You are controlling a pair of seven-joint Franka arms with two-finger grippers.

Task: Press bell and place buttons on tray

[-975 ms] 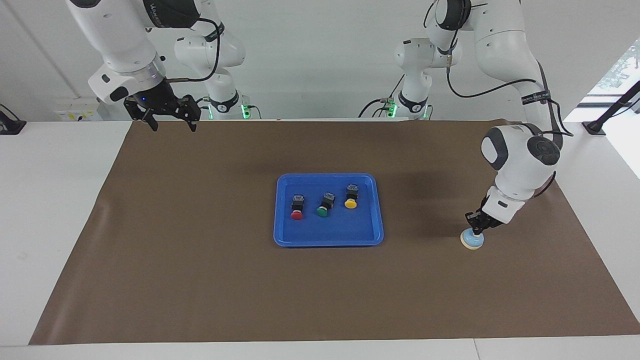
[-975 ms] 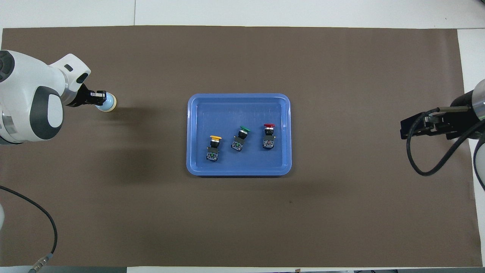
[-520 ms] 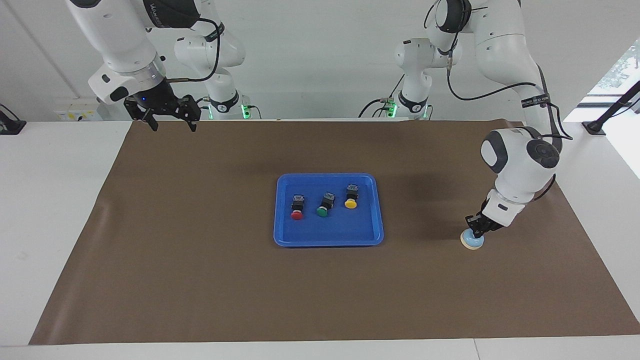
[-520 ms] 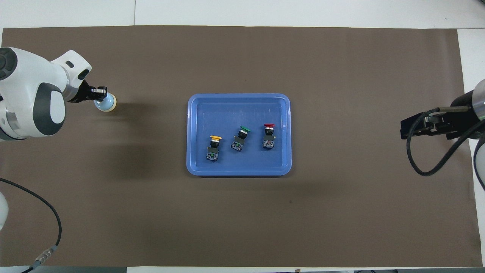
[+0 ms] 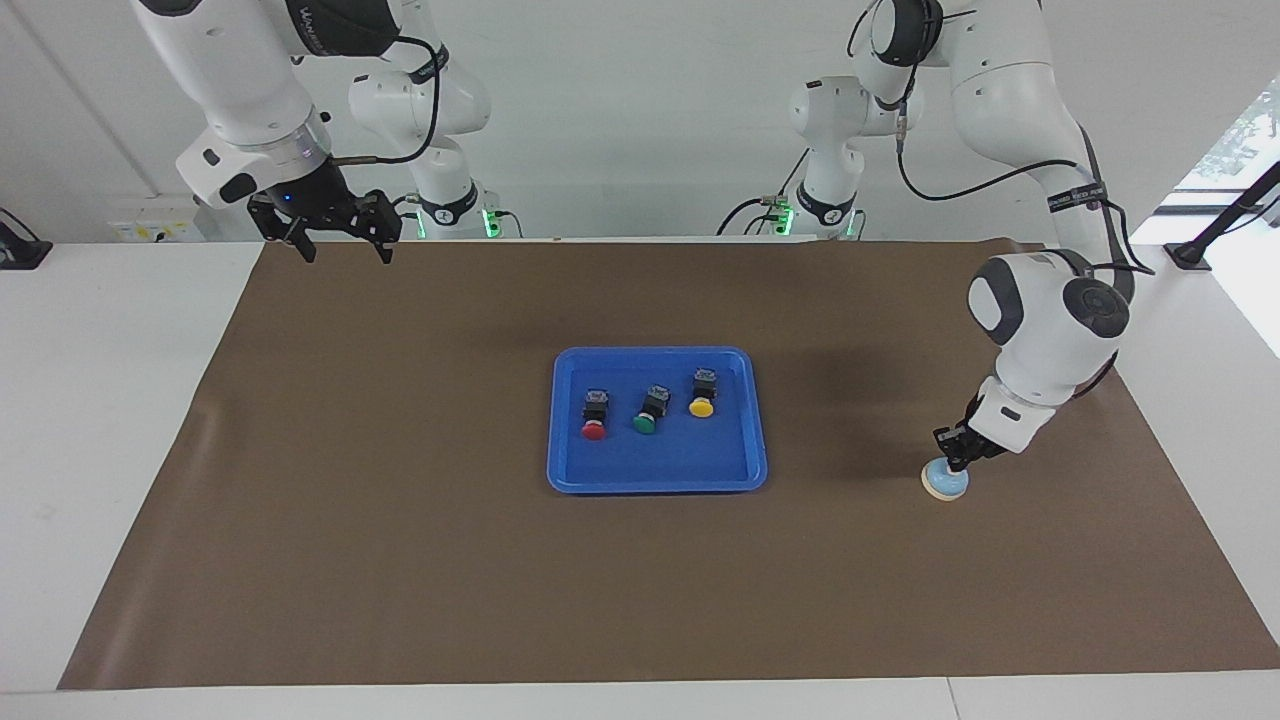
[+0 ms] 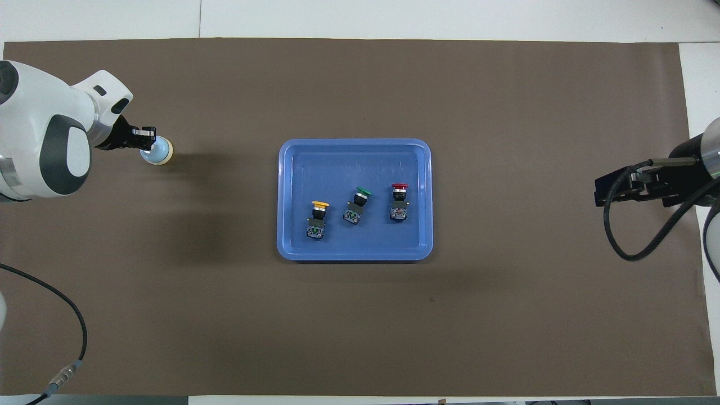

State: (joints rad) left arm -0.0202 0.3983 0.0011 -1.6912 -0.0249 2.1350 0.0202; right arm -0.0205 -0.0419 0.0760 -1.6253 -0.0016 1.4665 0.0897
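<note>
Only the left arm had shifted since a second earlier, its wrist drawn back a little toward its own end of the table while everything else stayed put.

Across the facing view, the right gripper (image 5: 343,243) waited with fingers spread and empty, raised over the corner of the brown mat (image 5: 400,560) by its own base.

At mid-table the blue tray (image 5: 656,480) already held the red button (image 5: 594,429), the green button (image 5: 644,424) and the yellow button (image 5: 702,406), apart from one another, so the placing looked done.

Toward the left arm's end, the left gripper (image 5: 957,457), fingertips clenched together on nothing, stood at the top of the bell (image 5: 944,482). Whether it was pressing or lifting off could not be told.
</note>
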